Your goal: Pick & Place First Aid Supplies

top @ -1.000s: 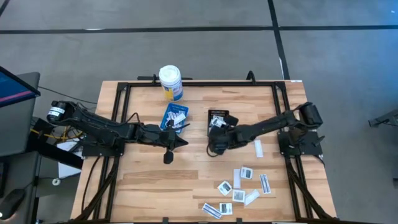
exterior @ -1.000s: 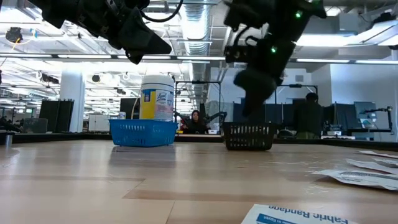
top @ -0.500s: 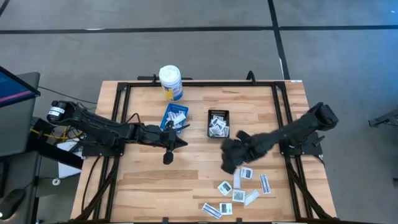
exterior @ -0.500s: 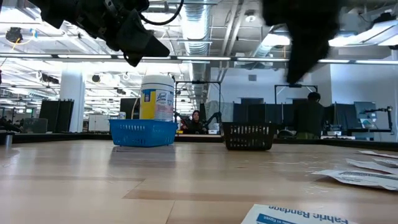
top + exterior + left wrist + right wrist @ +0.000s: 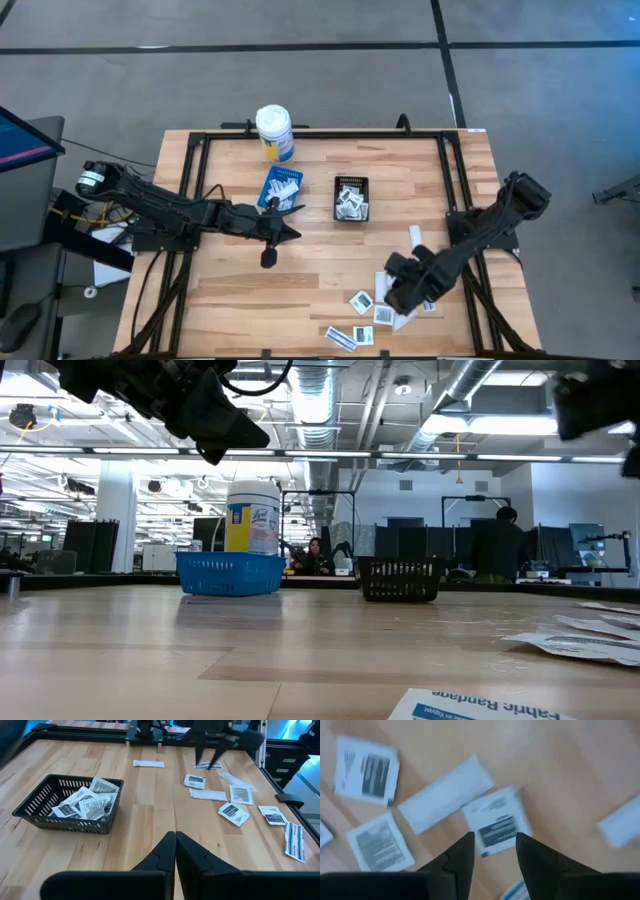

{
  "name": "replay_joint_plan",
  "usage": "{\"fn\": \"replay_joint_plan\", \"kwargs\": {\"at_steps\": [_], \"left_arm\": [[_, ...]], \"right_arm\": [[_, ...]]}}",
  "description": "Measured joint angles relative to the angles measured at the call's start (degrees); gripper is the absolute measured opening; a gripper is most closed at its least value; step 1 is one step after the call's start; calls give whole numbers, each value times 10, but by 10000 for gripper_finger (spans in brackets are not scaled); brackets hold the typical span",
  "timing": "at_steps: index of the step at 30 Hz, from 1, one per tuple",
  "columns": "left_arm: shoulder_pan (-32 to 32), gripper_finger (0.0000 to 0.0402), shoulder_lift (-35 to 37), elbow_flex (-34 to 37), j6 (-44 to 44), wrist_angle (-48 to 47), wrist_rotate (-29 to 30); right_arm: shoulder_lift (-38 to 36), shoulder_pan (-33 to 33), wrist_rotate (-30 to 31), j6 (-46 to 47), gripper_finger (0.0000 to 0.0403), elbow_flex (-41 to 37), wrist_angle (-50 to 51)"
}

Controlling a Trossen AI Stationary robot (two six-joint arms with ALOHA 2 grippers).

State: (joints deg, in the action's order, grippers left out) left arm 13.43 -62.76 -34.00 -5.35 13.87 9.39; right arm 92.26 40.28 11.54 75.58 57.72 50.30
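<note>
The right gripper [image 5: 397,296] hangs over the loose group of first aid packets [image 5: 385,305] at the near right part of the wooden table [image 5: 240,290]. Its two dark fingers [image 5: 461,854] stand apart with a clear gap and hold nothing. Directly under this gap, in the right wrist view, lies a squarish packet with dark print [image 5: 496,827]. Just beside it is a plain narrow strip packet [image 5: 446,794], and two more printed packets [image 5: 366,768] lie further to the side. One narrow packet [image 5: 415,236] lies alone, a little away from the gripper, toward the black basket [image 5: 350,199].

The black basket already contains several white packets [image 5: 85,803]. The blue basket [image 5: 281,188] next to it also has packets inside, and the white bottle with yellow label [image 5: 275,133] stands behind it.

The left gripper [image 5: 268,257] waits above the middle of the table, close to the blue basket. Its fingers [image 5: 162,854] are pressed together, with nothing between them.
</note>
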Motion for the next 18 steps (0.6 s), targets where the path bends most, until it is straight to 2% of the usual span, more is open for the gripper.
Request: {"fn": "replay_joint_plan", "kwargs": {"at_steps": [8,16,18], "left_arm": [[0,11,0,0,1,3,0],[0,11,0,0,2,5,0],[0,11,0,0,2,5,0]], "right_arm": [[0,14,10,54,137,-76,-48],[-2,-9,17,35,138,-133,-177],[-3,-10,21,34,135,-140,-184]]}}
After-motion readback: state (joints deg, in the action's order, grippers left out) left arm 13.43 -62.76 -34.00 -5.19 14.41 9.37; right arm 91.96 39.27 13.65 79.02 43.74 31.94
